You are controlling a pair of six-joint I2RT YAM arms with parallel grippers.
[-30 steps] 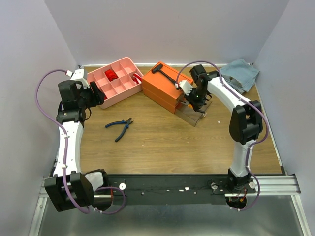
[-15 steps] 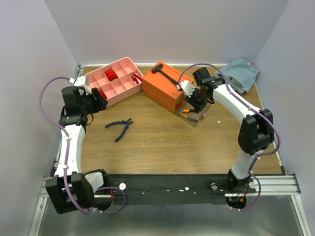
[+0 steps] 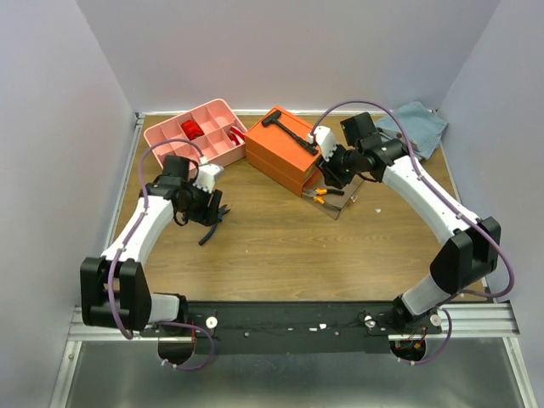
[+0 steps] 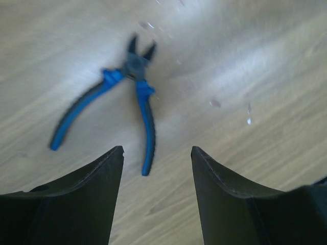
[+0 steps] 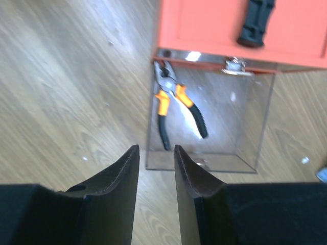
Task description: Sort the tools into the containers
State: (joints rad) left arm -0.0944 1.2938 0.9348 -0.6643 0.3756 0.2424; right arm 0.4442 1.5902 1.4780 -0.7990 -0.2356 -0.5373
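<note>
Nearest, the left tool (image 4: 157,153) hangs over the wooden surface (image 4: 245,61), its fingers spread wide and empty. Blue-handled pliers (image 4: 137,71) lie flat just beyond them, handles splayed. Farther right, the right tool (image 5: 156,150), fingers a narrow gap apart and holding nothing, hovers above a pulled-out clear drawer (image 5: 240,127) where orange-handled pliers (image 5: 164,99) lie. Behind, a black hammer (image 3: 289,133) rests atop the orange box (image 3: 268,151), beside the pink tray (image 3: 214,124).

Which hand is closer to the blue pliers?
Left. The left hand hovers open just over the blue pliers; the right hand is across the table, above the clear drawer holding orange pliers.
</note>
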